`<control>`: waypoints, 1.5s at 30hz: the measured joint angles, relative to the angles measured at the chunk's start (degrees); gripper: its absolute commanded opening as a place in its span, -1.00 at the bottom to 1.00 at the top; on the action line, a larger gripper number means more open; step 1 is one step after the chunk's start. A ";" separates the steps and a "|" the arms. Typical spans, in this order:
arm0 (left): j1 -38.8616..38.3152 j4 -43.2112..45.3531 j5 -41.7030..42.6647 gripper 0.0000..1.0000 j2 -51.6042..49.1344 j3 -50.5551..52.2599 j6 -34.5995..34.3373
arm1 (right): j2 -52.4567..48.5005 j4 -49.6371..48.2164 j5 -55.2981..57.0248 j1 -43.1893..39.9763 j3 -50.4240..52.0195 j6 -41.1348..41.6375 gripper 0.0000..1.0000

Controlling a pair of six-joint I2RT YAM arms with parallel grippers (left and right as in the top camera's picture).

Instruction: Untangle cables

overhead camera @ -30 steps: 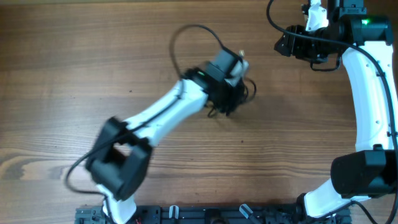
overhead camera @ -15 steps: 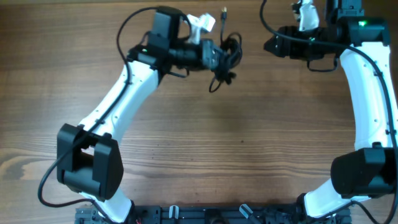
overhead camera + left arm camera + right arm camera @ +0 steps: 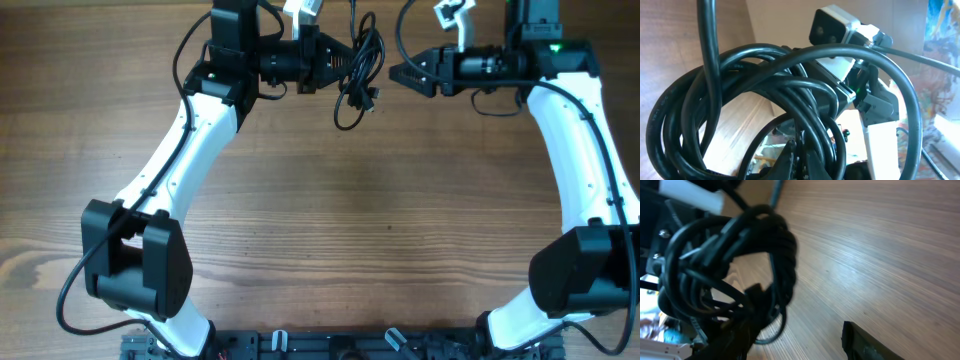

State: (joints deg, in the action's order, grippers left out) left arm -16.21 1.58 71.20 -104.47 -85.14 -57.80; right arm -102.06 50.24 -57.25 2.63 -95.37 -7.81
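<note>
At table rear, left hand holds cables

This is looking like a robotics lab: left arm and right arm are reaching over a wood-grain table from a black rail.

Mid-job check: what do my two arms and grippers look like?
The left arm and right arm have white curved shells with black joint housings. The left gripper and right gripper are black, each with a white mount beside it. Black wires loop along each arm; a green light glows near the right wrist.
</note>
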 measured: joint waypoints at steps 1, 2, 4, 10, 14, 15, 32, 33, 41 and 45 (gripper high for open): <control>0.00 0.09 0.20 -0.92 0.00 0.00 -0.48 | 0.00 -0.33 -0.31 0.31 0.00 0.00 0.22; 0.00 0.09 0.35 -0.92 0.00 0.00 -1.05 | 0.00 -0.68 -0.85 0.72 0.00 0.00 0.22; 0.00 0.11 0.59 -0.92 0.00 0.00 -2.05 | 0.00 -0.94 -1.53 1.05 0.02 0.00 0.22; -0.02 0.13 0.76 -0.92 0.00 0.00 -3.58 | 0.00 -1.49 -3.54 1.20 0.04 0.00 0.17; -0.02 0.15 0.76 -0.92 0.00 0.00 -5.60 | 0.00 -4.13 -3.72 2.21 0.11 0.85 0.02; 0.00 0.15 0.79 -0.92 0.00 0.00 -5.99 | 0.00 -5.29 -3.13 2.89 0.11 1.51 -0.03; -0.44 -5.62 -3.67 -0.92 -0.02 0.00 -4.28 | 0.50 -5.97 23.34 7.28 0.37 17.90 -0.91; -0.52 -7.63 -4.68 -0.92 -0.02 0.00 -3.41 | 0.74 -5.60 24.30 6.97 0.37 18.29 -0.91; -0.92 -17.70 -9.90 -0.92 -0.04 0.00 4.59 | 8.68 0.79 42.75 5.03 0.42 23.04 -0.91; -0.94 -17.88 -10.08 -0.92 -0.04 0.00 5.70 | 11.56 4.26 53.37 4.61 0.42 25.97 -0.91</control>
State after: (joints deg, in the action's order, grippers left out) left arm -17.15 -16.29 61.12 -104.51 -85.14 -52.10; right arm -90.50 54.50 -3.88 7.25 -94.96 18.15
